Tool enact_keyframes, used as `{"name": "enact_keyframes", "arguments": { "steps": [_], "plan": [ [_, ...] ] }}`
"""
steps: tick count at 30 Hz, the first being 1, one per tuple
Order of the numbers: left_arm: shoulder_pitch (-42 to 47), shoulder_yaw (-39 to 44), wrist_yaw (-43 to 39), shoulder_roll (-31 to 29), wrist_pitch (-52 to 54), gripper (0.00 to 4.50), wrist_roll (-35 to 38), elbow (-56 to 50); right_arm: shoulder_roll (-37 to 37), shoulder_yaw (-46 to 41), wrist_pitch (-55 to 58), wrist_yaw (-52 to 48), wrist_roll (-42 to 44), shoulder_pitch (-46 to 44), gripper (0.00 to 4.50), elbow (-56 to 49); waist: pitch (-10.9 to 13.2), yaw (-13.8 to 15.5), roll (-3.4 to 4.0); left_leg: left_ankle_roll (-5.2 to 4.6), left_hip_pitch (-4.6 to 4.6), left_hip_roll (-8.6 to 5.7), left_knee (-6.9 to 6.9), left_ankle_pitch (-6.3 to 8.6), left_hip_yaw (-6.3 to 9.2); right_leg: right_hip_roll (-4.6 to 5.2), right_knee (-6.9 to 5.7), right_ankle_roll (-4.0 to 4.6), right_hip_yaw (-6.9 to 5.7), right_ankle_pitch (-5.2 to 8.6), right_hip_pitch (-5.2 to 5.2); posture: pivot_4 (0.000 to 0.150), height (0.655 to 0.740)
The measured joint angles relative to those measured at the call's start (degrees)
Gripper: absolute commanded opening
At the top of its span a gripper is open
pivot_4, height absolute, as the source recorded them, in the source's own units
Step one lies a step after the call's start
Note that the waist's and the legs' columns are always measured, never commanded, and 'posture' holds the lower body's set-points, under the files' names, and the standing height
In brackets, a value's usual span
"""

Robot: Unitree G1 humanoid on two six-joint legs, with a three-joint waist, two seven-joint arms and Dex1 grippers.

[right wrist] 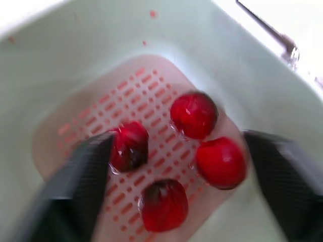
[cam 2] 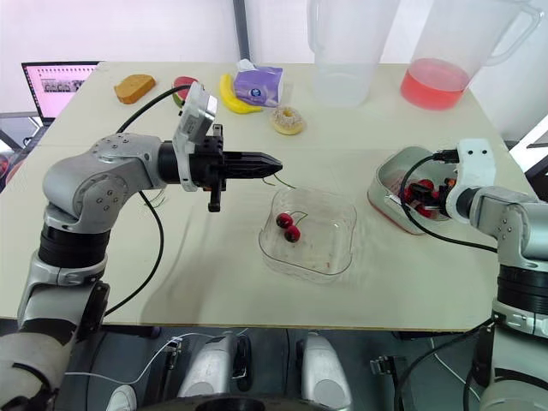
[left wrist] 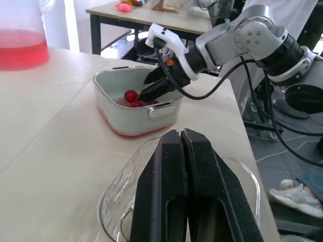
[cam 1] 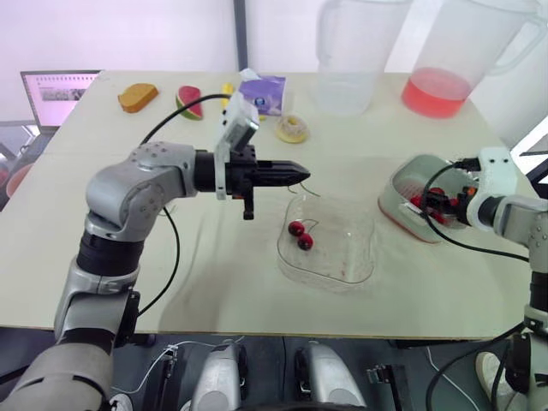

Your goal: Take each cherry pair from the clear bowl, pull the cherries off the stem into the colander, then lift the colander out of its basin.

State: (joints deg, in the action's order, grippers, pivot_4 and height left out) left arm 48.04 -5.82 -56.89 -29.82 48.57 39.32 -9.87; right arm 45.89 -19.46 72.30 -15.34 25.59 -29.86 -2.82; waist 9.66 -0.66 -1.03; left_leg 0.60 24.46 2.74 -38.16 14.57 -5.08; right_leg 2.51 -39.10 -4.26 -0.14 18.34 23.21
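My left pincer (cam 1: 301, 176) is pressed together, hovering over the clear bowl's (cam 1: 355, 265) far-left rim; the cherry pair (cam 1: 300, 235) lies below it, slightly nearer me; left arm closest; my right pincer (left wrist: 146, 89) is spread inside the colander (right wrist: 146, 85), well apart.

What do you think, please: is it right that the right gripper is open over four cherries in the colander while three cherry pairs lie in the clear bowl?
Not quite: the clear bowl holds one cherry pair, not three, as the right eye view shows. The rest stands: the right gripper is open over four cherries in the colander.
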Motion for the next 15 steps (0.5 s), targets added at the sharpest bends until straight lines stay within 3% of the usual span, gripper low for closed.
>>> {"name": "enact_keyframes", "arguments": {
  "steps": [8, 15],
  "plan": [
    [-0.1, 0.0, 0.3, -0.7, 0.0, 0.0, 0.0, -0.4, -0.1, -7.3, 3.2, -4.8, 7.8, -3.0, 4.47, -15.1, 0.0, -0.1, 0.01, -0.17, -0.01, 0.03, 0.03, 0.1, 0.04, 0.0, 0.0, 0.0, 0.0, 0.0, 0.0, 0.15, 0.74],
    [-0.6, 0.3, 1.3, -0.9, 0.3, 0.0, 0.1, -1.2, -1.2, -9.9, 1.5, -18.3, 26.9, 2.1, 4.47, -31.0, 0.0, 0.1, 0.0, -0.25, 0.0, 0.02, 0.02, 0.14, 0.07, 0.04, 0.01, 0.0, -0.03, 0.0, -0.05, 0.15, 0.74]
  ]
}}
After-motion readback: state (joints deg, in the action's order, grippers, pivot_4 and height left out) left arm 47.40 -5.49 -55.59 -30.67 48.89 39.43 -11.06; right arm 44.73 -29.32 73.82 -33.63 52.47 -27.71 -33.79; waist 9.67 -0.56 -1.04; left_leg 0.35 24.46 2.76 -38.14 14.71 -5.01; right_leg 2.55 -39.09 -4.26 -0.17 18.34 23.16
